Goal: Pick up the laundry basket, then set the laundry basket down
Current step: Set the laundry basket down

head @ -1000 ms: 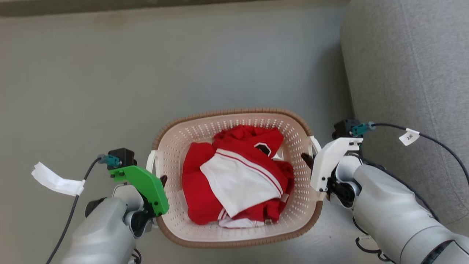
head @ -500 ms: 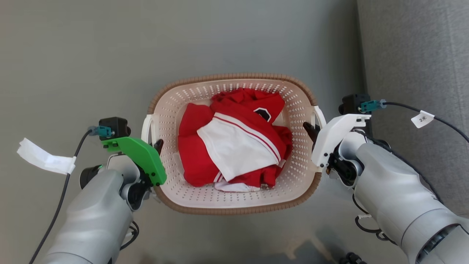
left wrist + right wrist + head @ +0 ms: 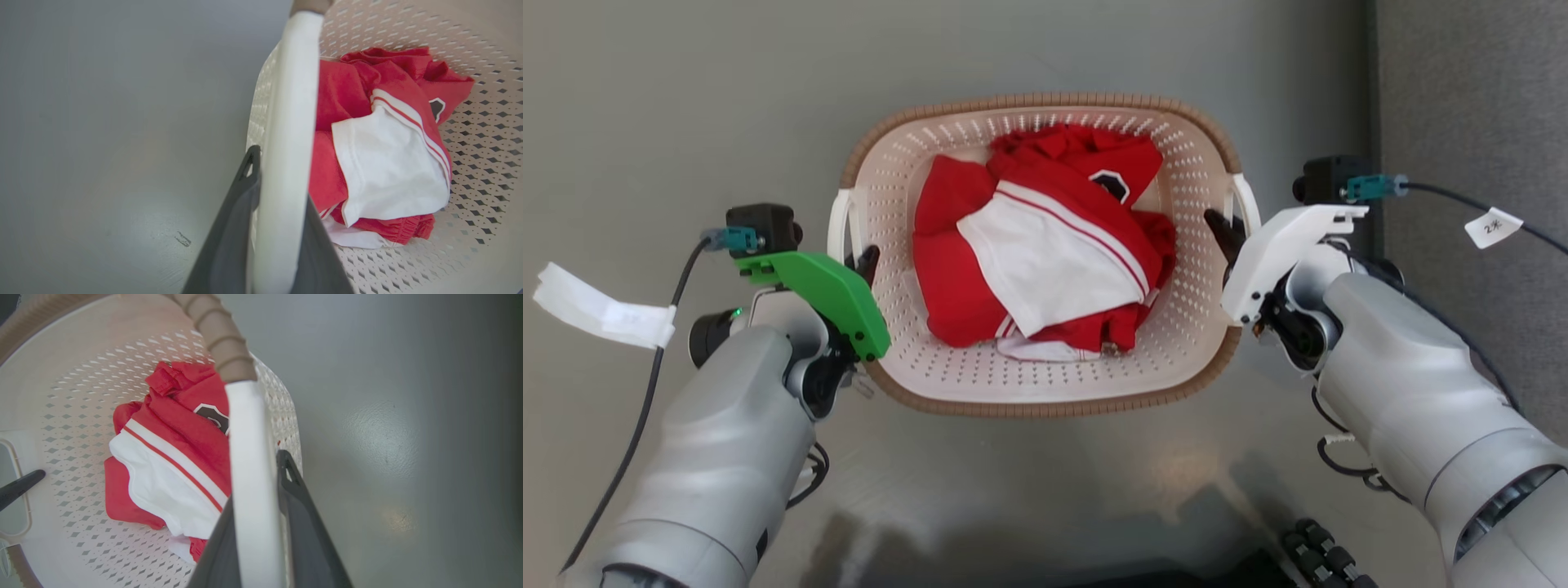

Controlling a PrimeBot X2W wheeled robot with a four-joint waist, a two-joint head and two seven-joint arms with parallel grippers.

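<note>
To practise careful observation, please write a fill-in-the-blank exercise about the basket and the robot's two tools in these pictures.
The left tool and the right tool are each shut on a white ____ of the laundry basket.
The clothes inside are white and ____.
The basket's woven-look rim is coloured ____.
Missing words: handle; red; brown.

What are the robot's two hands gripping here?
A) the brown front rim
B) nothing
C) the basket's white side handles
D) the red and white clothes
C: the left hand and right hand each have dark fingers on both sides of a white handle of the laundry basket; the clothes lie loose inside.
</note>
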